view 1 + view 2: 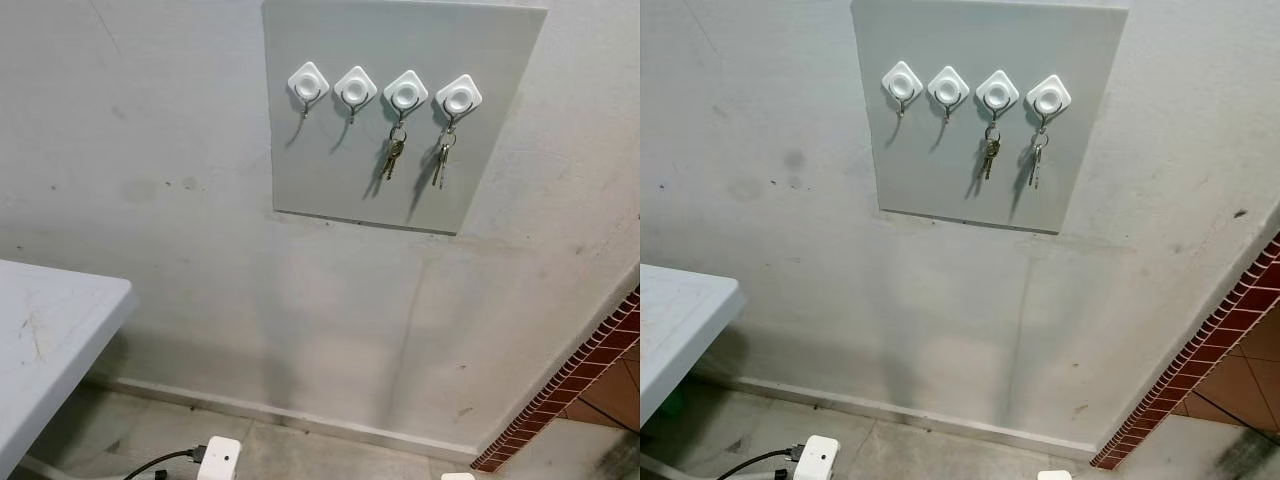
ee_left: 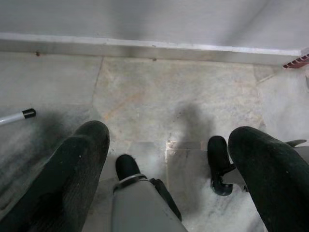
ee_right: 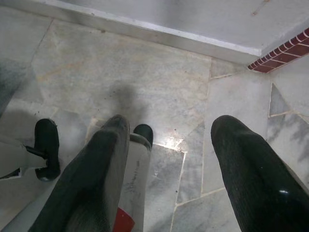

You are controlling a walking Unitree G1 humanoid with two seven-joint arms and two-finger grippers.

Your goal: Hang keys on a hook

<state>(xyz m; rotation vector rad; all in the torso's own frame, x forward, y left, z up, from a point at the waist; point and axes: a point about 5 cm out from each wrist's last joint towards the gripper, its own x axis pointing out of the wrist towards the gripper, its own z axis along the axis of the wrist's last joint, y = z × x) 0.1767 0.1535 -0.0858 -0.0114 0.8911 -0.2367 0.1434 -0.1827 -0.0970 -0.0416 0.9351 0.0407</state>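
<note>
Both grippers, left (image 2: 169, 159) and right (image 3: 169, 159), hang over the stone floor (image 3: 145, 72) with fingers spread and empty, while on the wall board (image 1: 330, 160) two key sets (image 1: 392, 158) (image 1: 441, 165) hang from the two right-hand hooks (image 1: 405, 92).

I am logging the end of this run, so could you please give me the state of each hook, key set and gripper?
First hook from left: empty.
Second hook: empty.
Third hook: holds a key bunch, hanging.
Fourth hook: holds a second key set, hanging.
Left gripper: open, empty, pointing at the floor.
Right gripper: open, empty, pointing at the floor.
</note>
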